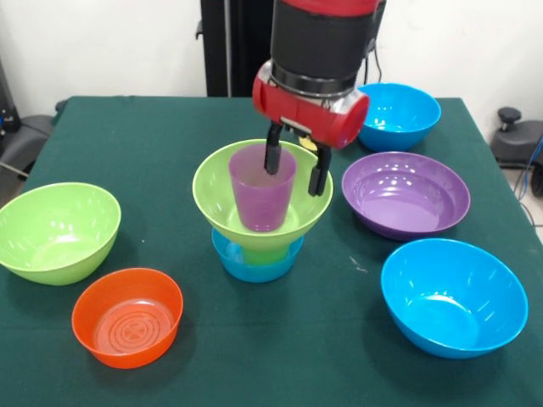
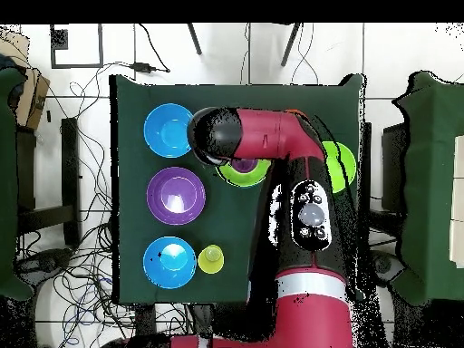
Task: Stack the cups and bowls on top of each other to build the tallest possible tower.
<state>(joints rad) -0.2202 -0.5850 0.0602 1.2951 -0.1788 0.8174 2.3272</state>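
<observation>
Beneath the pincer: the tower [image 1: 259,216], so far a small blue bowl [image 1: 254,261], a green cup [image 1: 265,251], a green bowl [image 1: 222,197] and a purple cup [image 1: 261,199].
Pincer [image 1: 295,170]: fingers straddle the far side of the purple cup's rim, one inside the cup and one outside; the jaws stand nearly fully open about the wall, not pressing it.
Remaining bowls: a purple bowl [image 1: 405,195] and a blue bowl [image 1: 453,297] sit to one side of the pincer, a second lime green bowl [image 1: 56,231] and an orange bowl [image 1: 127,316] to the other; another blue bowl [image 1: 397,114] lies behind it, all on the counter [image 1: 280,356].
Yellow cup [image 2: 211,259]: partly hidden behind the pincer in the front view, well apart from the pincer.
Stage (judged): purple cup seated; the next bowl not yet added.
Hazard 1: a finger catching the rim on retreat would lift or tip the cup.
Hazard 2: each tier rests on a narrow cup, so a sideways nudge could topple everything.
</observation>
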